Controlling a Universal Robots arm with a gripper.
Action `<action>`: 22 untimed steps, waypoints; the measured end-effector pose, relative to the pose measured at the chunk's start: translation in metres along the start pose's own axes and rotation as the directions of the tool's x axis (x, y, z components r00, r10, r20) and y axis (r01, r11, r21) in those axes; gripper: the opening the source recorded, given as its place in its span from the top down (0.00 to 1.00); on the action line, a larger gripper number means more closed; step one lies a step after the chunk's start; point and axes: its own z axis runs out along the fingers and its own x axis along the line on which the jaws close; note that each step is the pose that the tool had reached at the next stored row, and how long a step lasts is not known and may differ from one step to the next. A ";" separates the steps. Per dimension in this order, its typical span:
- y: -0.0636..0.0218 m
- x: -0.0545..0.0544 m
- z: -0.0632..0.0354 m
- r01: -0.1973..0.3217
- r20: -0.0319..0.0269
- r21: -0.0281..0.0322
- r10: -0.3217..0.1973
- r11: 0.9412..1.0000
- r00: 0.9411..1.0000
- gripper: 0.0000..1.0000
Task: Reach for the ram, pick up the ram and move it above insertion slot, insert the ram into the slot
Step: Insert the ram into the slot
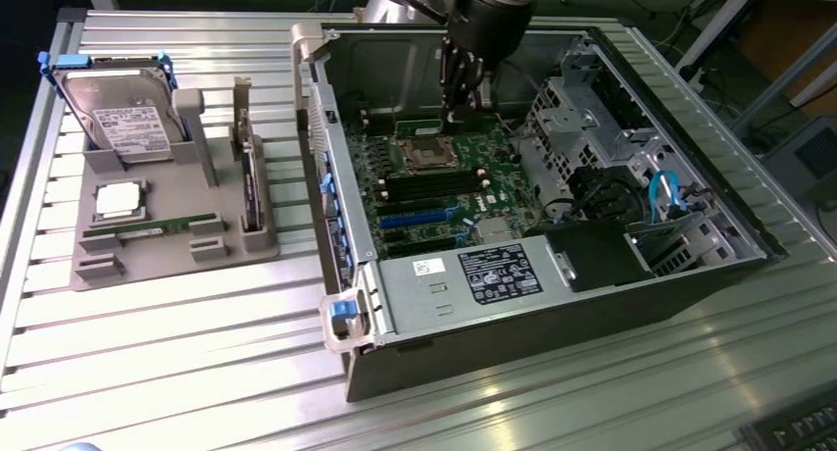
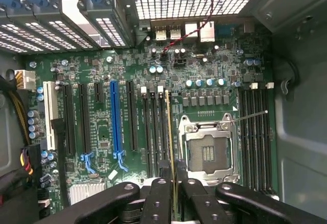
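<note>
Black fingers (image 2: 157, 201) pinch the long, thin green ram stick (image 2: 169, 132) edge-on, well above the narrow black memory slot (image 2: 161, 127) beside the square silver processor socket (image 2: 208, 150). The job calls for stick parallel to slot (both ends level), pressure straight down.

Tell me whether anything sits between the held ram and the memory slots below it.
Nothing visible does. The fingers hold the ram edge-on over the black memory slots beside the processor socket. The slots under it look bare, with no cable or part crossing them.
</note>
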 end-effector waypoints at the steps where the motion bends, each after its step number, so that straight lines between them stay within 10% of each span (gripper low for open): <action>1: -0.0001 0.000 0.0002 0.000 0.000 0.002 0.000 1.000 1.000 0.86; 4: -0.0004 0.002 0.0018 0.000 0.001 0.011 0.000 1.000 1.000 0.86; 22: -0.0012 0.011 0.0074 0.000 0.001 0.011 0.000 1.000 1.000 0.86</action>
